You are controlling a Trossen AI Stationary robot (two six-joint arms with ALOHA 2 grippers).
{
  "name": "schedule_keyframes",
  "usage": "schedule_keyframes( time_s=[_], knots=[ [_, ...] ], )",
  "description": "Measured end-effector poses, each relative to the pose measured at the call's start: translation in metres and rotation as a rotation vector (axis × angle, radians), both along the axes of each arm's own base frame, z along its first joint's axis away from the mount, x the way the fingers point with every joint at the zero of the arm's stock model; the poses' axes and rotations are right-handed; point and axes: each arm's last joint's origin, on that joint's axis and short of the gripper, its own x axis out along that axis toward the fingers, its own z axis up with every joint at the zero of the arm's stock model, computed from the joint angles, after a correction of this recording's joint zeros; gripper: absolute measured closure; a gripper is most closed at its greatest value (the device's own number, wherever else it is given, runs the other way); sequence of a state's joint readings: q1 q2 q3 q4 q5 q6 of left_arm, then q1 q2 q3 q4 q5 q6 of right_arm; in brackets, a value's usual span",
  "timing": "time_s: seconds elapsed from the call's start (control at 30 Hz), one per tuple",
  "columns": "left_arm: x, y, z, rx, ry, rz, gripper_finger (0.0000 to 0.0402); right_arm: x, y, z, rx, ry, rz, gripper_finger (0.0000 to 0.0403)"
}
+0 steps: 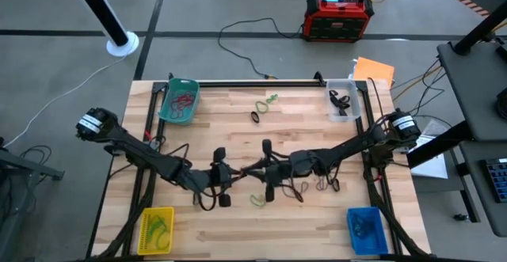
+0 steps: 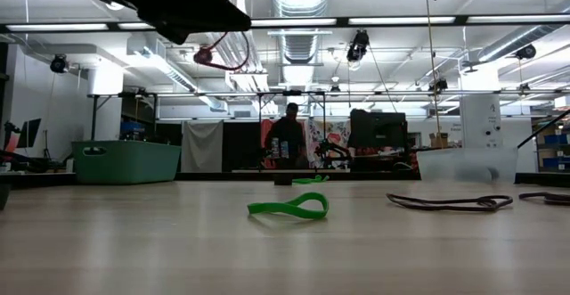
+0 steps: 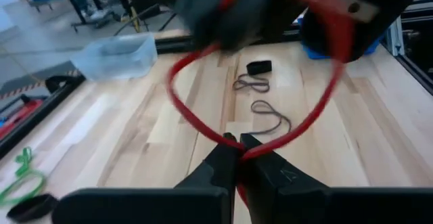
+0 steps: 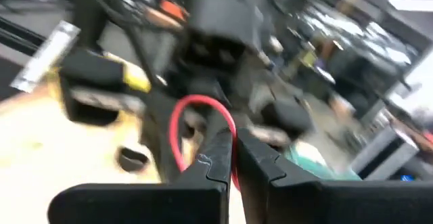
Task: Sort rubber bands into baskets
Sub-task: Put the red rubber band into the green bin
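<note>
Red band (image 3: 203, 95) stretched mid-air, green band (image 2: 289, 208) flat on table, teal basket (image 1: 179, 101) w/ red bands

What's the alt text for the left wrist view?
The left claw is shut on a red rubber band, whose loop stretches up to the right claw. Beyond, brownish bands lie on the wooden table, with a clear basket at its far edge.

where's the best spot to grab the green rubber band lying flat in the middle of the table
The green rubber band lies flat as a long narrow loop, clear of the brown band beside it. Probably best to come straight down from above and pinch across one long side near its middle, where the strand lifts slightly off the wood. Both end effectors, left and right, are shut on a red band.
</note>
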State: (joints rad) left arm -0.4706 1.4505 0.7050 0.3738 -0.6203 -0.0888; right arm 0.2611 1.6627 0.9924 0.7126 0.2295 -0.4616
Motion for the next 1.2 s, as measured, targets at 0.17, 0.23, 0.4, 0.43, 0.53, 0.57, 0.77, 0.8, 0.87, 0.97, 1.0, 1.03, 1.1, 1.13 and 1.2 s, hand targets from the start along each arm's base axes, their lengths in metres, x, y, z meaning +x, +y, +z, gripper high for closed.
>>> schedule_keyframes(
  time_s=[0.17,0.23,0.4,0.43,0.53,0.57,0.77,0.8,0.87,0.97,1.0,1.03,1.1,1.13,1.2],
  knots=[
    [-0.011,0.008,0.005,-0.02,0.041,0.115,0.0401,0.0,-0.006,-0.005,0.081,0.054,-0.101,0.0391],
    [-0.016,0.012,0.008,-0.031,0.053,0.16,0.0401,0.0,-0.01,-0.006,0.121,0.069,-0.116,0.0384],
    [-0.025,0.025,0.018,-0.079,0.055,0.22,0.0401,0.0,-0.032,-0.008,0.219,0.119,-0.285,0.0342],
    [-0.027,0.028,0.02,-0.09,0.056,0.234,0.0401,-0.001,-0.036,-0.01,0.23,0.136,-0.318,0.0331],
    [-0.032,0.037,0.022,-0.105,0.075,0.273,0.0401,-0.001,-0.046,-0.015,0.288,0.173,-0.365,0.0299],
    [-0.033,0.04,0.024,-0.11,0.079,0.288,0.0401,-0.001,-0.049,-0.016,0.303,0.181,-0.376,0.0288],
    [-0.047,0.072,0.031,-0.109,0.107,0.461,0.0401,-0.002,-0.061,-0.023,0.352,0.24,-0.433,0.024],
    [-0.05,0.079,0.033,-0.11,0.111,0.489,0.0401,-0.002,-0.062,-0.024,0.359,0.245,-0.438,0.0234],
    [-0.056,0.091,0.036,-0.107,0.128,0.542,0.0401,-0.002,-0.063,-0.025,0.372,0.256,-0.448,0.0224],
    [-0.065,0.112,0.04,-0.109,0.142,0.639,0.0401,-0.003,-0.065,-0.026,0.373,0.265,-0.451,0.0212],
    [-0.068,0.12,0.04,-0.107,0.152,0.676,0.0402,-0.003,-0.065,-0.026,0.372,0.266,-0.453,0.0209],
    [-0.071,0.128,0.04,-0.104,0.166,0.717,0.0402,-0.003,-0.066,-0.026,0.372,0.269,-0.455,0.0207],
    [-0.08,0.146,0.039,-0.093,0.216,0.81,0.0402,-0.003,-0.066,-0.027,0.37,0.273,-0.458,0.0204],
    [-0.084,0.155,0.037,-0.095,0.243,0.861,0.0402,-0.003,-0.066,-0.027,0.369,0.275,-0.458,0.0203],
    [-0.094,0.173,0.033,-0.118,0.306,0.961,0.0402,-0.003,-0.066,-0.027,0.369,0.277,-0.459,0.0202]
  ],
)
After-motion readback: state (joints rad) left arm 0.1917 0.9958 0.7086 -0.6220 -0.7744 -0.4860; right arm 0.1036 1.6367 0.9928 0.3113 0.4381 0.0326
